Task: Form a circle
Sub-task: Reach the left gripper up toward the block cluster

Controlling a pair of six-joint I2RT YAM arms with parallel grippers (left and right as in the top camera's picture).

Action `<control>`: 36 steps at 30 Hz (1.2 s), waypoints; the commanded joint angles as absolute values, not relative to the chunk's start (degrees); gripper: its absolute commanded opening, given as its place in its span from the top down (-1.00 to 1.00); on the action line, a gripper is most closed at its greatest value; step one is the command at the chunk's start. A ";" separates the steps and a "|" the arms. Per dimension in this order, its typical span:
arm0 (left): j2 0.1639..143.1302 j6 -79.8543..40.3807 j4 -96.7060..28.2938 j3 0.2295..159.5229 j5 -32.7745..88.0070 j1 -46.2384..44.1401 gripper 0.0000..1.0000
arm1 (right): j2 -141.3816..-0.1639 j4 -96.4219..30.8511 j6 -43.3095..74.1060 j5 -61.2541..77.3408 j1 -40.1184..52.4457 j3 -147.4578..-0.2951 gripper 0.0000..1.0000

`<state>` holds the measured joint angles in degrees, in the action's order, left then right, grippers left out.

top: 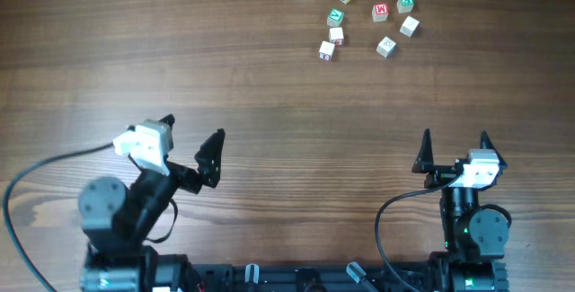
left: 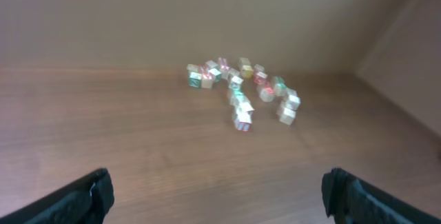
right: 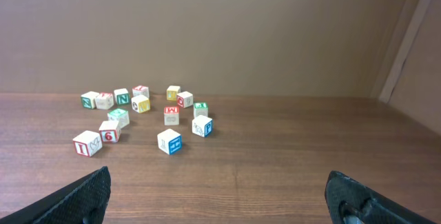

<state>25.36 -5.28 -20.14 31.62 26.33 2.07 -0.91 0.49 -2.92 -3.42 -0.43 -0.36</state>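
In the left wrist view, the blocks (left: 242, 118) look blurred.

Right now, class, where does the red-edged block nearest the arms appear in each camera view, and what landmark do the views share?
Overhead: red-edged block, upper part, just right of centre.
Left wrist: centre, blurred, the nearest block.
Right wrist: far left, nearest on that side.
Shared landmark: the other front block, to its right.
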 commanded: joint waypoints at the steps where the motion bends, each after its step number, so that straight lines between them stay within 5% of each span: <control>1: 34.11 -5.63 -25.30 41.45 40.29 2.52 -1.00 | -0.43 0.69 -3.44 -2.66 -0.62 -0.30 -0.99; 8: 40.47 -5.63 -25.50 42.22 52.75 2.52 -1.00 | -0.43 0.69 -3.40 -2.66 -0.62 -0.30 -1.00; 21: 65.52 -9.74 -21.26 57.52 49.58 -0.05 -1.00 | -0.43 0.69 -3.44 -2.68 -0.62 -0.30 -1.00; 36: 92.99 -9.91 -21.26 89.69 23.55 -15.03 -1.00 | -0.43 0.69 -3.44 -2.68 -0.62 -0.30 -1.00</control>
